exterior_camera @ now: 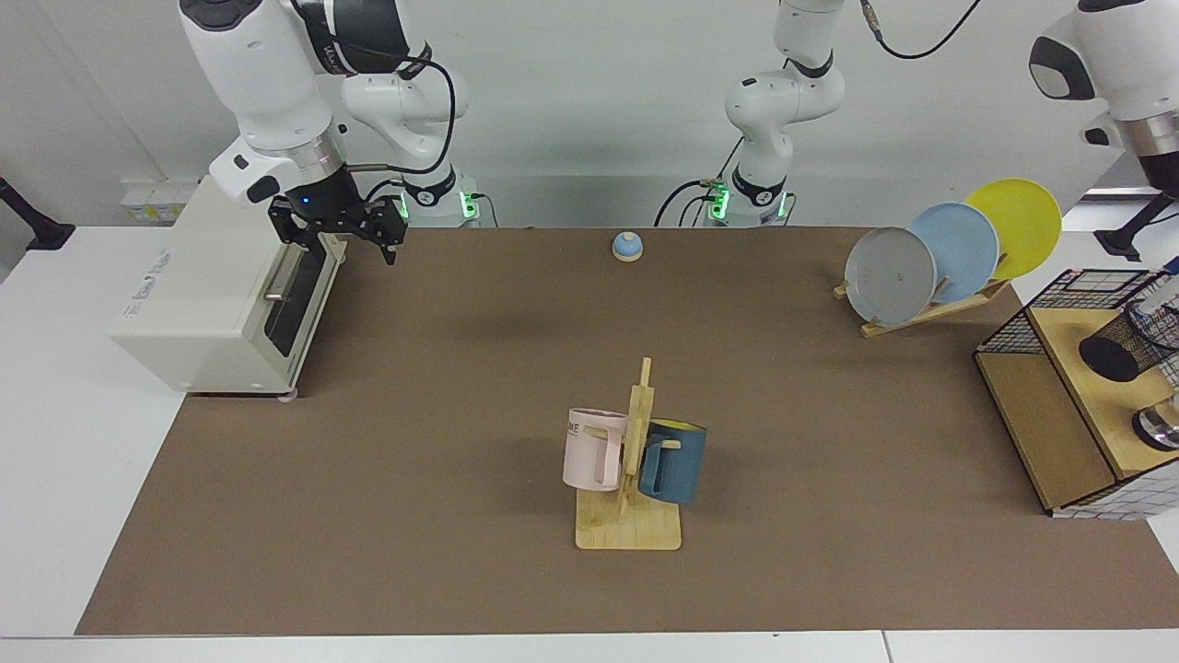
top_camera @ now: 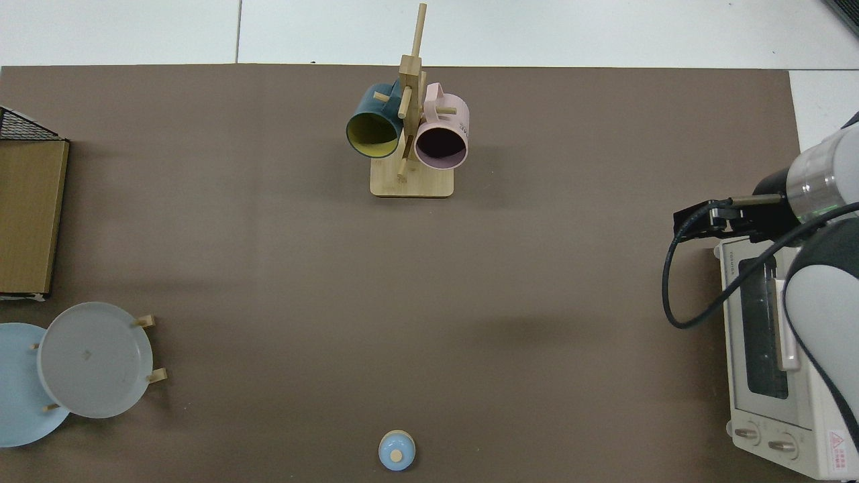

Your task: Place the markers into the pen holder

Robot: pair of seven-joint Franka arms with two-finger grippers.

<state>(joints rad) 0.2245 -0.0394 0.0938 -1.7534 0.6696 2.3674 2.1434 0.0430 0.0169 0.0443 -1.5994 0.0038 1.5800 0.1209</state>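
The black mesh pen holder (exterior_camera: 1126,347) sits tilted on the wooden shelf (exterior_camera: 1059,405) at the right edge of the facing view. The white marker (exterior_camera: 1158,291) with a blue end slants over the holder's rim, partly cut off by the frame edge. Only the wrist of the left arm (exterior_camera: 1138,110) shows above it, and its gripper is out of frame. My right gripper (exterior_camera: 345,247) hangs open and empty over the front top of the toaster oven (exterior_camera: 212,304), waiting; it also shows in the top view as the right gripper (top_camera: 694,225). Neither marker nor holder appears in the top view.
A wooden mug rack (exterior_camera: 631,460) with a pink and a dark blue mug stands mid-table. A plate rack (exterior_camera: 930,262) holds three plates at the back right. A small blue-topped bell (exterior_camera: 627,246) sits at the back. A wire-grid panel (exterior_camera: 1022,318) edges the shelf.
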